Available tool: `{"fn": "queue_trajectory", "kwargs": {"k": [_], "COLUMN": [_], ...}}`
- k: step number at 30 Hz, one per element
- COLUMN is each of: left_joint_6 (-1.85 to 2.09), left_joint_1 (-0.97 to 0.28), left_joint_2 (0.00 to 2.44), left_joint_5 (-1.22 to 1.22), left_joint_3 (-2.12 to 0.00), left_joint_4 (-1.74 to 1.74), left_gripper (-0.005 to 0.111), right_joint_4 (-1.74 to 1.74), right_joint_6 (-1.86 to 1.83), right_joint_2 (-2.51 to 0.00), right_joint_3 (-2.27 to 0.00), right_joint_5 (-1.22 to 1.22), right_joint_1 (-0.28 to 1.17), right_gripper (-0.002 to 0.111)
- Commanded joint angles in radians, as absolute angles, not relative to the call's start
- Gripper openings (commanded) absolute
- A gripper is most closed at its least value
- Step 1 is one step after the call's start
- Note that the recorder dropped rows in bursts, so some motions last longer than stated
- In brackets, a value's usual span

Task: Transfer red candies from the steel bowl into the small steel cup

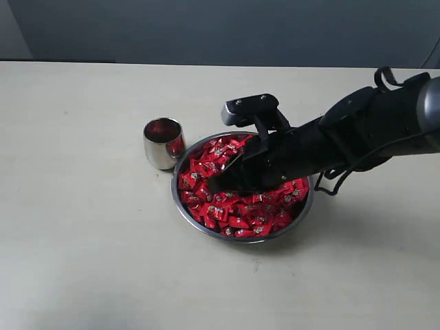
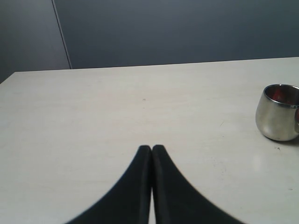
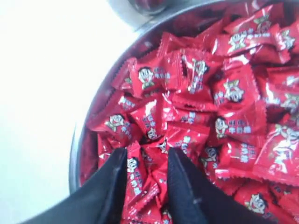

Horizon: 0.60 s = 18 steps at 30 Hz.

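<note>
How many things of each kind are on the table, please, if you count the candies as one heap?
Steel bowl: 1
Small steel cup: 1
Heap of red candies in the bowl: 1 (pieces too many to count)
Total: 3

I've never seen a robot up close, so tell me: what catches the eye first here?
A heap of shiny red candies fills the steel bowl near the middle of the table. The black right end effector is above the heap, jaws parted. Close beside the bowl stands the small steel cup.
</note>
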<state>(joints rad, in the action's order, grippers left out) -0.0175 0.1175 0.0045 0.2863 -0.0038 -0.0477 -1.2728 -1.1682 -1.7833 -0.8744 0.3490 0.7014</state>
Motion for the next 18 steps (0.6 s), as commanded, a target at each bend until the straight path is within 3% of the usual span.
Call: {"fn": "queue_trajectory", "kwargs": {"k": [1,11,18], "left_joint_6": [-0.019,-0.019,-0.019], "left_joint_1": [0.118,0.118,0.118], "left_joint_2": [0.000,0.000,0.000], "left_joint_5": [0.284,0.284,0.284], "left_joint_3": [0.000,0.000,0.000], "left_joint_4": [-0.045,-0.045,-0.045], "left_gripper": [0.000,0.000,0.000], "right_joint_4": [-1.235,-1.043,-0.645], "right_joint_6": [-1.177,-1.077,-0.684], "right_joint_2": [-1.772,-1.772,-1.772], "right_joint_3": [-0.884,-0.957,-1.032], "right_joint_5": [0.353,0.384,0.449], "right_joint_1": [0.700,0.700,0.700], "right_gripper": [0.030,0.030,0.030]}}
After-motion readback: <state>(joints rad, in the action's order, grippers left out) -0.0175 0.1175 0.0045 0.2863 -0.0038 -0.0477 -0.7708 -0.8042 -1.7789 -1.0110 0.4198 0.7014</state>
